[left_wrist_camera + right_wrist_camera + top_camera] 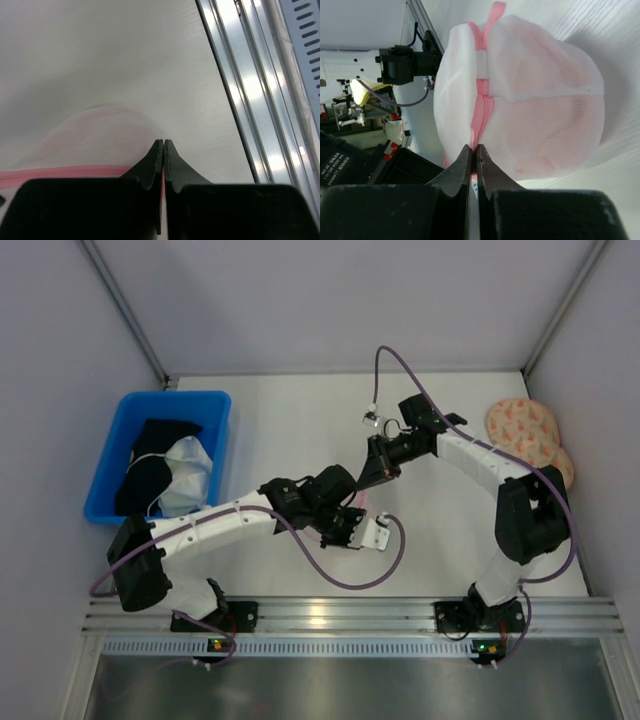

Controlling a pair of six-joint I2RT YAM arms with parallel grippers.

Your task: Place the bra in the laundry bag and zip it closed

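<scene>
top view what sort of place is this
Probably a lab robot cell, not a home: left arm and right arm bolted to an aluminium rail, plain grey walls, a blue bin of clothes.

Walls: plain pale grey panels (330, 300) on three sides
Corners: slanted grey metal posts (125, 305)
Table: matte white top (300, 420)
Near edge: ribbed aluminium rail (340, 615), bright glare

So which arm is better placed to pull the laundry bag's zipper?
Right, probably: the right end effector is pinched on the pink zipper line of the laundry bag, while the left end effector clamps pink edging, better suited to anchoring.
</scene>
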